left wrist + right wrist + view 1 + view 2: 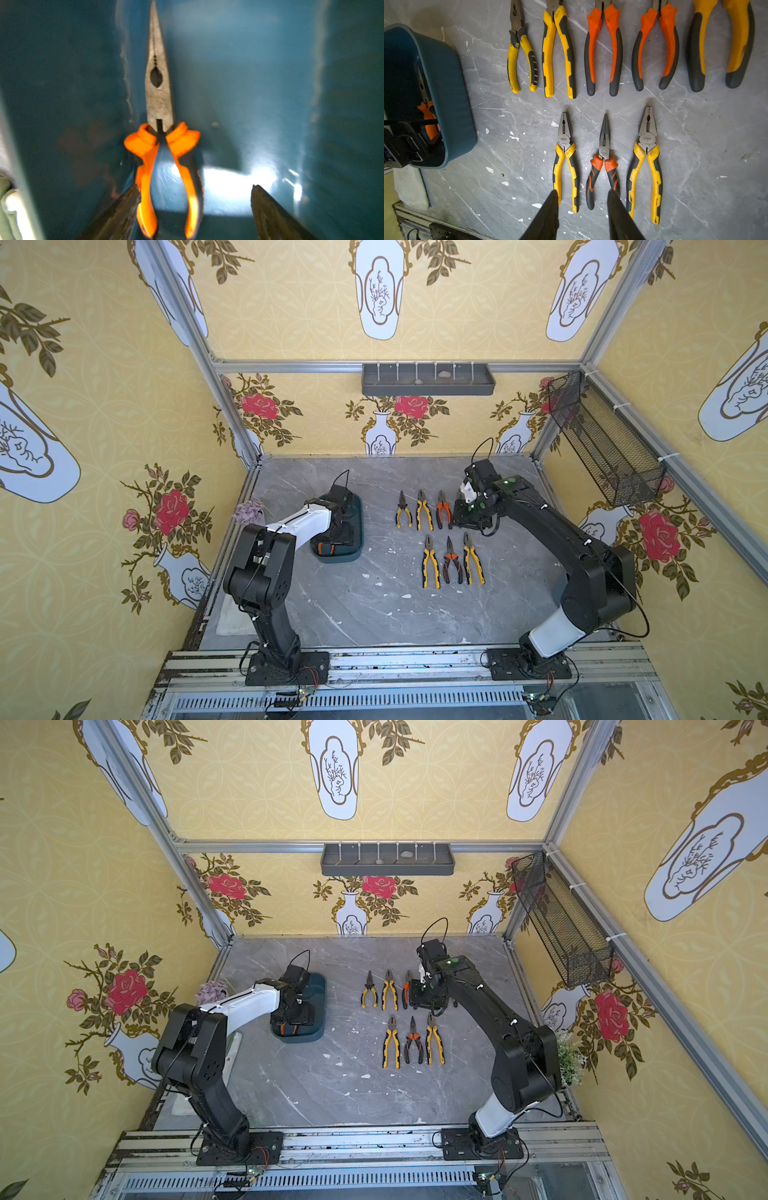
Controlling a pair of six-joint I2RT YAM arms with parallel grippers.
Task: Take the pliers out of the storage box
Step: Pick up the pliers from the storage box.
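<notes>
Orange-handled long-nose pliers (159,99) lay alone on the floor of the teal box (239,93), close along one long wall, nose pointing away from the wrist. The left claw (195,187) hung inside the box with its jaws spread wide and nothing gripped. One finger (118,212) sat right against the outer handle, while the other stood well apart from the second handle.

Closing from that lopsided stance would probably have shoved the tool sideways rather than pinched it. The finger by the wall might also have wedged between handle and plastic. The handles were splayed, so a squeeze could have folded them together and let the pliers twist or slip out. On the way up, the long nose might have caught the rim and dragged or tipped what looked like a light box.

The box held only that one pair. Eight other pliers (604,143) lay on the grey surface (353,614) beside it, in rows of five and three. The right claw (582,191) hovered over them, jaws partly apart and empty. A grey tray (428,390) on the back wall held two small pale lumps, perhaps pebbles, in separate compartments. What the black wire basket (602,439) on the side wall contained could not be told.
</notes>
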